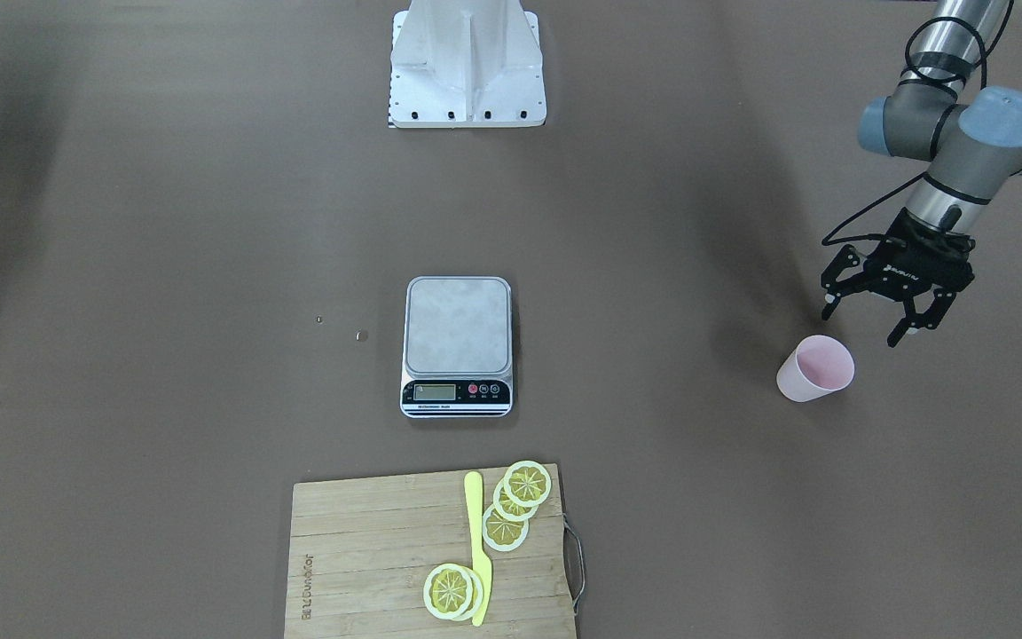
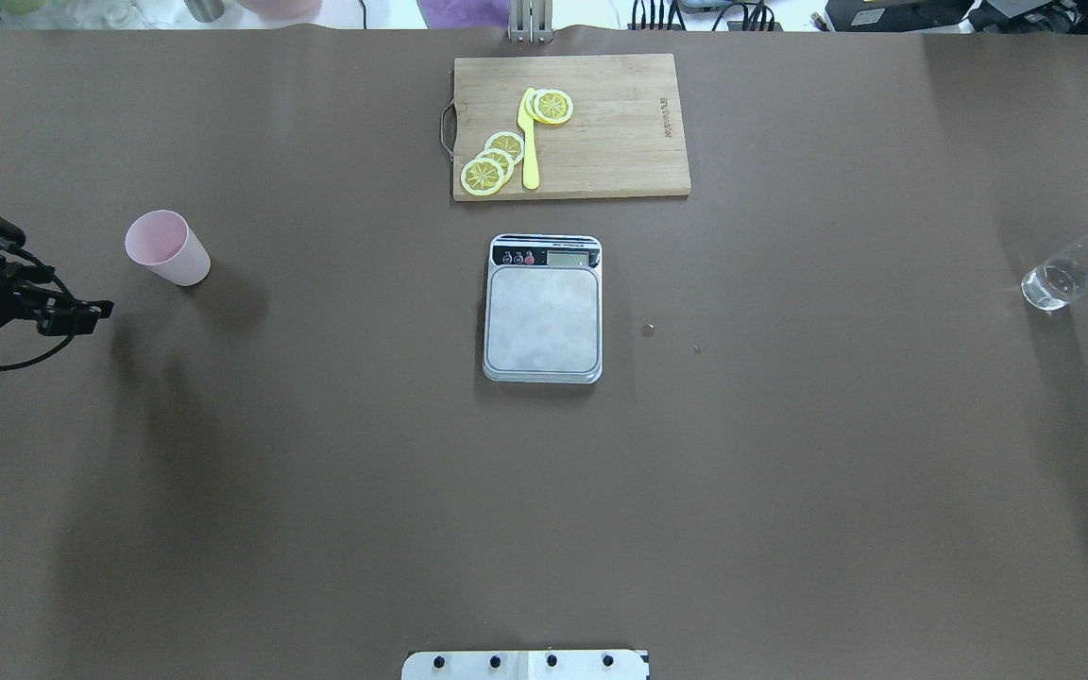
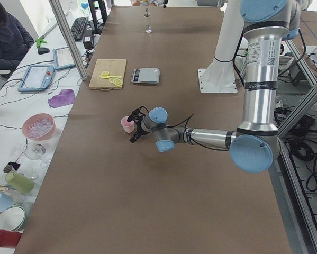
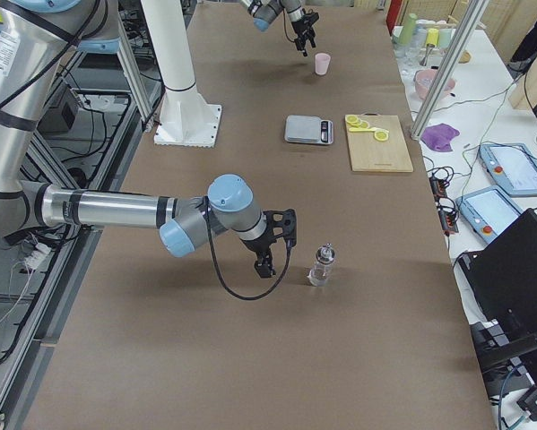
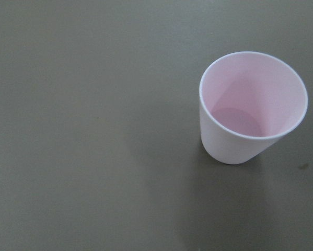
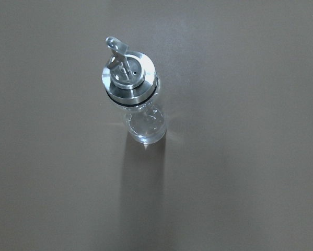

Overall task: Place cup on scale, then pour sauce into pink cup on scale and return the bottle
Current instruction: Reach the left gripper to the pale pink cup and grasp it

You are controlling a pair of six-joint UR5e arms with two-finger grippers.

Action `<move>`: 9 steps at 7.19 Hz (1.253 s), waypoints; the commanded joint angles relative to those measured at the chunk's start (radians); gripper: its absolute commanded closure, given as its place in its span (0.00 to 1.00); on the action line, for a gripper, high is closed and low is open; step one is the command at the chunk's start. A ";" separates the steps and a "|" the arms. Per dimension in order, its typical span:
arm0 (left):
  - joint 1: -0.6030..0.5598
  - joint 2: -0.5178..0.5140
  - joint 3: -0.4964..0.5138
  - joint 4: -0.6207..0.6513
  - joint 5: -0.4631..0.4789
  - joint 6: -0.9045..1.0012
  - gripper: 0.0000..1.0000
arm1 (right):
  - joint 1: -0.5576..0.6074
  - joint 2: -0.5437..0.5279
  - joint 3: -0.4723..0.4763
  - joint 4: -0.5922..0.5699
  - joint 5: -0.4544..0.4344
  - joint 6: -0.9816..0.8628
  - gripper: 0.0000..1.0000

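Note:
The pale pink cup (image 1: 815, 368) stands upright on the brown table, empty, far to the robot's left of the scale (image 1: 458, 337). It also shows in the overhead view (image 2: 166, 247) and the left wrist view (image 5: 250, 110). My left gripper (image 1: 861, 327) is open and empty, hovering just short of the cup and apart from it. The scale's platform (image 2: 542, 316) is bare. The clear glass bottle (image 2: 1073, 269) with its silver spout stands at the table's far right (image 6: 135, 99); its clear sauce hardly shows. My right gripper (image 4: 272, 242) hangs near the bottle; it is open.
A wooden cutting board (image 2: 620, 123) with lemon slices and a yellow knife lies beyond the scale. The robot's white base (image 1: 467, 62) stands at the near edge. Two tiny specks (image 2: 648, 329) lie right of the scale.

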 commanded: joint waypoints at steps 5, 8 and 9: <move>0.025 -0.129 0.099 0.000 0.004 -0.010 0.03 | 0.000 0.000 -0.001 0.001 0.000 0.001 0.00; 0.030 -0.137 0.107 -0.003 0.004 -0.008 0.04 | 0.000 0.001 -0.001 0.001 0.000 0.001 0.00; 0.030 -0.142 0.105 -0.003 0.002 -0.010 0.21 | 0.000 0.001 -0.001 0.001 -0.001 0.001 0.00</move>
